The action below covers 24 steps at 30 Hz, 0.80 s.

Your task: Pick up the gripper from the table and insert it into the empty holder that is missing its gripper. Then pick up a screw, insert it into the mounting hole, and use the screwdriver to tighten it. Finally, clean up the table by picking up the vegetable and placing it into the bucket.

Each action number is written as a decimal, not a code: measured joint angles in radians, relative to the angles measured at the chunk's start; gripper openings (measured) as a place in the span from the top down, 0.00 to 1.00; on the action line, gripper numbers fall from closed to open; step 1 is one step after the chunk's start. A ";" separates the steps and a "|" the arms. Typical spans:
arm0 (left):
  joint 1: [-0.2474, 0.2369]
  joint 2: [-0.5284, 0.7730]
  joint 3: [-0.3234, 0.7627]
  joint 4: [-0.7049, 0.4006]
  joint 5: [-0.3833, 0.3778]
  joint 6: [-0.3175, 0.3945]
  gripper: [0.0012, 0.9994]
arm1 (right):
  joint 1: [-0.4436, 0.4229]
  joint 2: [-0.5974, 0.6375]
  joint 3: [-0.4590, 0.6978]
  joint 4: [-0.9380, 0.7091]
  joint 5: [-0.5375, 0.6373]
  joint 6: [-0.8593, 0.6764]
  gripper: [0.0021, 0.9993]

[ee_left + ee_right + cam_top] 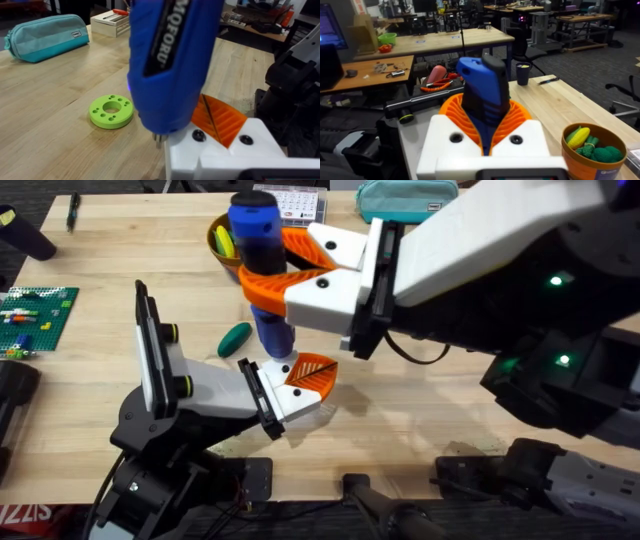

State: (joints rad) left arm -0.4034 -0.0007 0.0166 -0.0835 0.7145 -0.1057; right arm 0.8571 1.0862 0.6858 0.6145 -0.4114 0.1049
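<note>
Blue screwdriver (262, 260), black-banded, upright over holder (296, 402)

light: bright, even, overhead | shadows: soft, short | blur: screwdriver (172, 65) close-up soft | glare: none

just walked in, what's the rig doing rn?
The right gripper holds the blue screwdriver upright, tip down at the white holder, where the small orange gripper is already seated. So it looks to be at the screw-tightening step. The green vegetable lies on the table, not yet in the bucket.
</note>
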 joint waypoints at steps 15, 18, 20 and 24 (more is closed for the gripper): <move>0.000 0.002 0.000 0.002 0.000 -0.007 0.98 | -0.001 -0.017 -0.011 0.064 0.002 -0.080 0.94; 0.000 0.002 0.000 0.002 0.000 -0.007 0.98 | -0.001 -0.041 -0.011 0.063 0.001 -0.080 0.94; 0.000 0.002 0.000 0.002 0.000 -0.007 0.98 | -0.001 -0.062 -0.013 0.063 -0.001 -0.082 0.94; 0.000 0.002 0.000 0.002 0.000 -0.007 0.98 | -0.001 -0.110 -0.018 0.062 -0.002 -0.080 0.94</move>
State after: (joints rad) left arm -0.4034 0.0010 0.0166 -0.0814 0.7143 -0.1127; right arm 0.8562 0.9759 0.6676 0.6765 -0.4129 0.0247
